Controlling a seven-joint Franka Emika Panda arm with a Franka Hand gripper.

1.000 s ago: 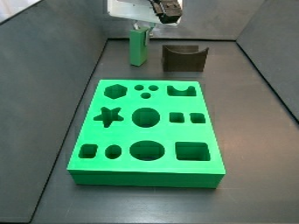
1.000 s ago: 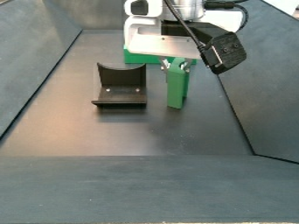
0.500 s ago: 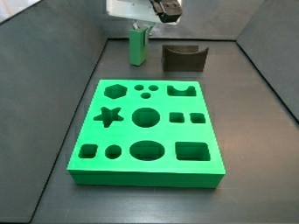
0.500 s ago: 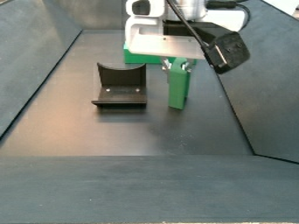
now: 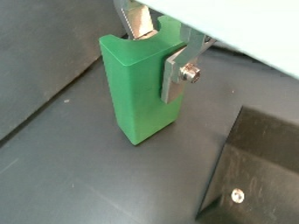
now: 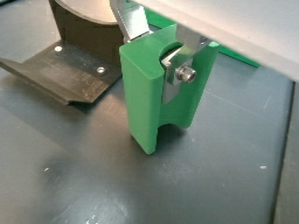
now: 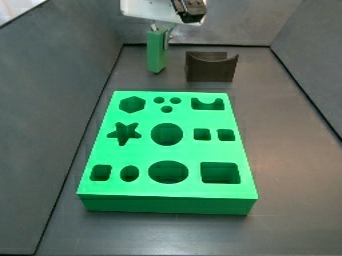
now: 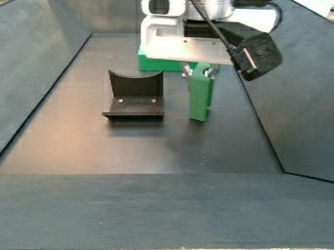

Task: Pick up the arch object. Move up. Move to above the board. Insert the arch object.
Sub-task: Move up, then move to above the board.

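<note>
The arch object (image 7: 156, 52) is a narrow bright green block standing upright at the far end of the floor, well beyond the board (image 7: 167, 140). My gripper (image 7: 163, 30) comes down on it from above and is shut on its upper part. In both wrist views the silver fingers (image 5: 177, 72) (image 6: 180, 72) press the arch object (image 5: 138, 86) (image 6: 158, 98) from two sides, between the tips of my gripper (image 5: 158, 48) (image 6: 158, 45). A side view shows the arch object (image 8: 198, 97) hanging under my gripper (image 8: 197, 70), its base at or just above the floor.
A dark brown block (image 7: 210, 65) (image 8: 135, 95) (image 6: 65, 52) with a U-shaped notch sits close beside the arch object. Sloping grey walls (image 7: 94, 60) close in the floor on both sides. A strip of the board (image 6: 239, 59) shows in a wrist view.
My gripper and the arch object in it have crept slightly sideways. The board and the dark brown block have not moved.
</note>
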